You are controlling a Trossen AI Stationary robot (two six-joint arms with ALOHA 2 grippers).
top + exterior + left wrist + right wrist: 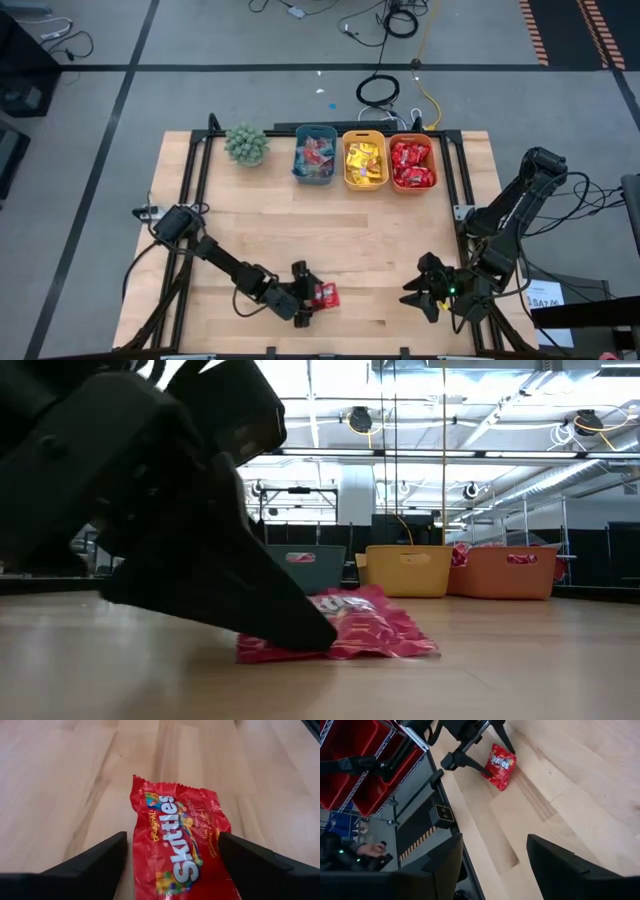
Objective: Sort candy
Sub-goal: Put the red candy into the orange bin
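Note:
A shiny red Skittles packet (326, 295) lies flat on the wooden table near its near edge; it also shows in the left wrist view (182, 845), the low view (370, 632) and the right wrist view (500, 766). My left gripper (305, 295) is open and low over the table, with one finger on each side of the packet (172, 855). My right gripper (420, 290) is open and hovers to the right of the packet, holding nothing (495, 865). More candy fills the three bins at the far edge. My left gripper comes at the packet low, slanting from the table's left, its fingers (100, 860) standing on either side of the packet's long edges (220, 837). The packet lies flat on the table. Whether a fingertip touches the wrapper, I cannot tell.
A teal bin (315, 155), a yellow bin (365, 163) and an orange bin (412, 165) stand in a row at the far edge, with a small green spiky plant (246, 144) left of them. Bare wood lies between the bins and the grippers.

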